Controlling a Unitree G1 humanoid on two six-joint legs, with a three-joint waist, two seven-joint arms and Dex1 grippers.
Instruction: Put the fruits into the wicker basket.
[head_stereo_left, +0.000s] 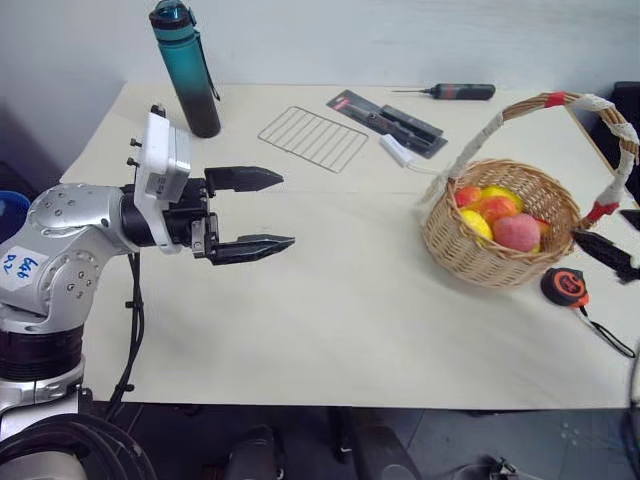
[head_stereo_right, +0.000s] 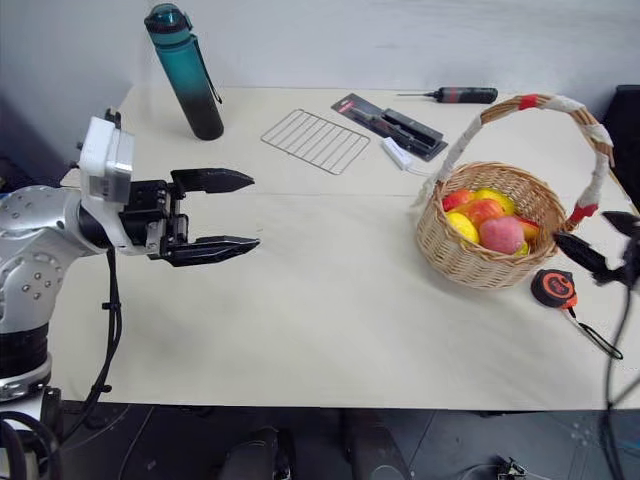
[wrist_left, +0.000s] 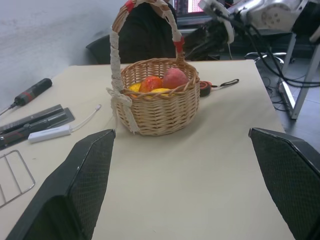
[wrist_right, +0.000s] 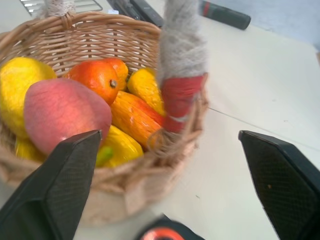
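- Now the fruits (head_stereo_left: 498, 212) lie inside the wicker basket (head_stereo_left: 470, 252), at 3 o'clock on the tabletop (head_stereo_left: 340, 310)
- Left pincer (head_stereo_left: 262, 210) gapes, empty, at 9 o'clock
- Right pincer (head_stereo_right: 598, 243) spread apart beside the basket's 3 o'clock rim, empty

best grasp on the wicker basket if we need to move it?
Probably the top of the arched handle, from above. It stands upright and clear over the wicker basket, and the cord wrap is narrow enough for two fingers. The rim is wide, with the fruits piled just inside.
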